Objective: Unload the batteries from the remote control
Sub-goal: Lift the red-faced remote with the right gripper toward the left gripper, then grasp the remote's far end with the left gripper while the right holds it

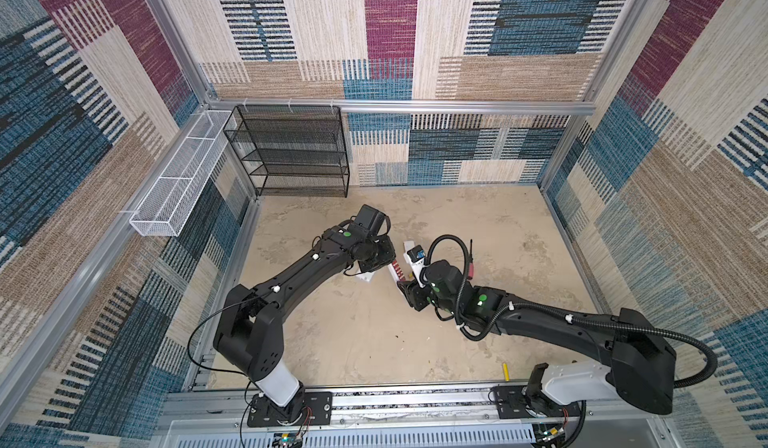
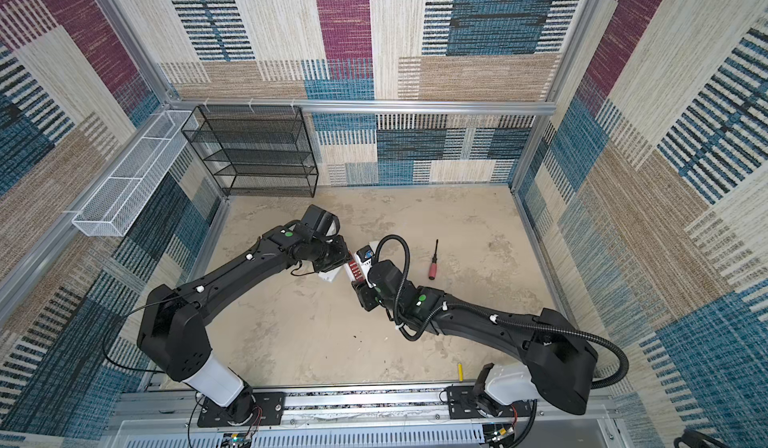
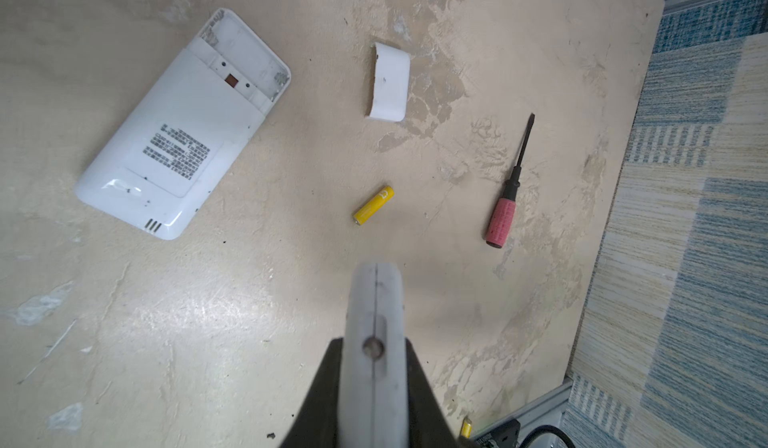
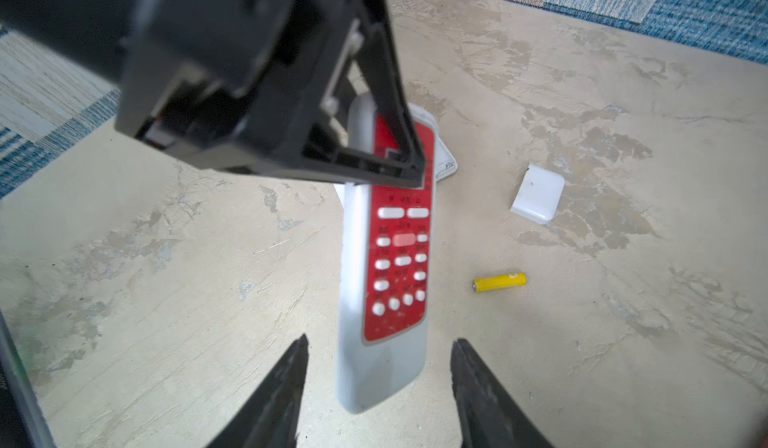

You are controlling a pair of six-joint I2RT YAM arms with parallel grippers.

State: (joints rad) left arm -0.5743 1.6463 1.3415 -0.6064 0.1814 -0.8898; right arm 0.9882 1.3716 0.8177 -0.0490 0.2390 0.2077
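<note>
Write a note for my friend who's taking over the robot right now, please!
Left gripper: shut on the white remote with the red button face, lifted off the beige tabletop.
Right gripper: open, jaws either side of that remote's lower end, not gripping.
Flat white remote: face down, battery bay uncovered and empty; small white plastic cover lies loose nearby.
Done: yellow cylindrical battery out near the cover; second yellow battery by the metal front rail.
Left: held remote's back is hidden; check it for batteries.
</note>
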